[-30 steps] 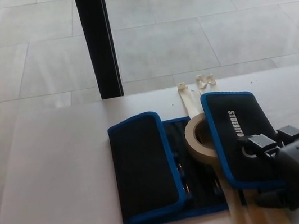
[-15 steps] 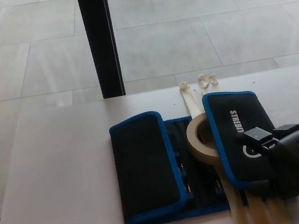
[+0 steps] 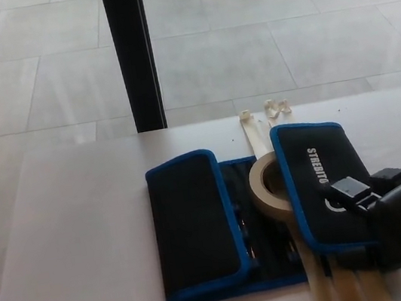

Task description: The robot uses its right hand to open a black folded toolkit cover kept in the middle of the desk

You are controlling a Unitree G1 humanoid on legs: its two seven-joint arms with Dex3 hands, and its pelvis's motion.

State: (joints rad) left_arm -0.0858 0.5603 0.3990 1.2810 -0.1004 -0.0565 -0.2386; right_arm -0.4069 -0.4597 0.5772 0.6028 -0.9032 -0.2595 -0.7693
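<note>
Your robot's right hand (image 3: 395, 223) sits at the lower right of the head view, over the near end of the toolkit cover's (image 3: 227, 222) right flap (image 3: 320, 181). Two fingertips (image 3: 350, 191) are above the flap's black fabric, while the bulk of the hand covers the flap's near corner. You cannot tell from this angle whether the thumb is under the edge, so whether the hand actually grips the flap or only hovers over it stays unclear.

The black toolkit cover, edged in blue, lies in the middle of the desk (image 3: 84, 237). Its left flap (image 3: 195, 224) is folded flat over the left side, and the right flap, with white lettering along it, covers the right side — a narrow strip of the dark interior shows between them.

A roll of beige tape (image 3: 267, 186) stands in that gap, leaning against the right flap's inner edge. Pale straps (image 3: 252, 131) run out from under the cover toward the far edge of the desk, and more of them show at the near edge. Beyond the desk you see a tiled floor and a black post (image 3: 132, 54). The left hand is out of view.
</note>
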